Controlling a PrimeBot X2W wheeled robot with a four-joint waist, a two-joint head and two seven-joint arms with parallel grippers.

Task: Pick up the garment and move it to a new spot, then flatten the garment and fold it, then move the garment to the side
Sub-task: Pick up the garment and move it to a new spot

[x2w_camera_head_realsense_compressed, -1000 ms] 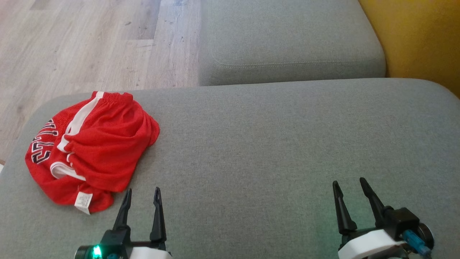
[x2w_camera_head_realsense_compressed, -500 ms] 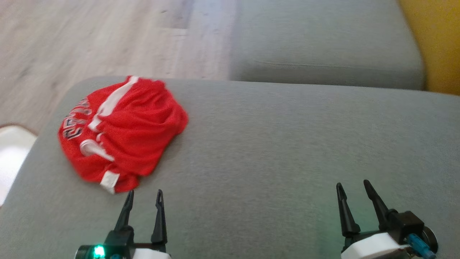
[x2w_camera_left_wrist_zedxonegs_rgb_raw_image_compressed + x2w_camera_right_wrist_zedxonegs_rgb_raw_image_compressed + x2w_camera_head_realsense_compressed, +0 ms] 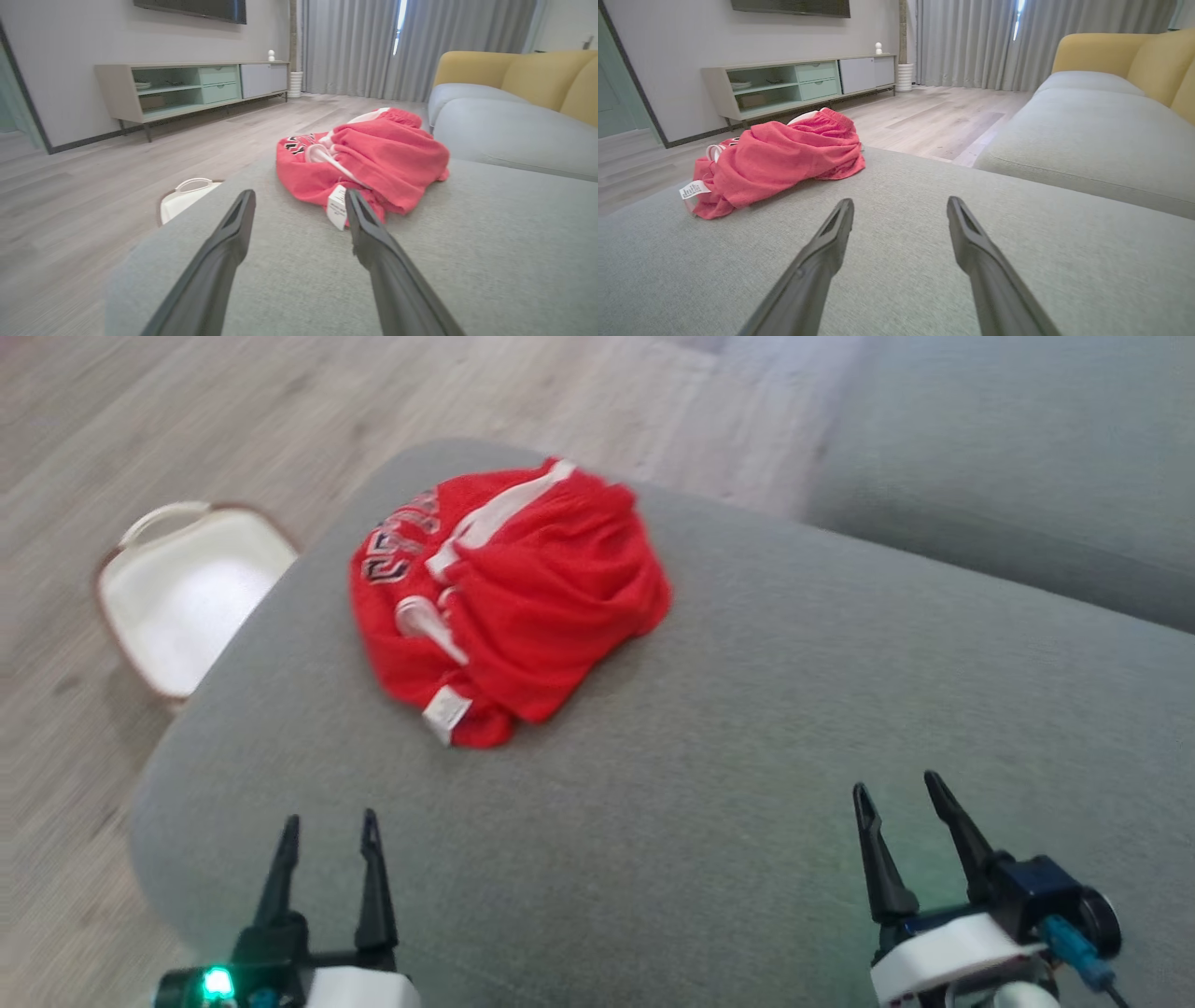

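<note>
Red garment (image 3: 509, 597) lies bunched on the far left part of the grey sofa cushion (image 3: 747, 737), near its rounded corner. Its long axis seems to run near-left to far-right in the head view, but blur makes that unsure. The white-striped end points away and the white label (image 3: 446, 712) faces the robot. Left gripper (image 3: 330, 817) hovers just short of the label, fingers apart, clear of the cloth. Right gripper (image 3: 894, 782) is well off to the right, fingers apart, empty. White basket (image 3: 187, 597) sits on the floor (image 3: 140, 411) beside the cushion.
</note>
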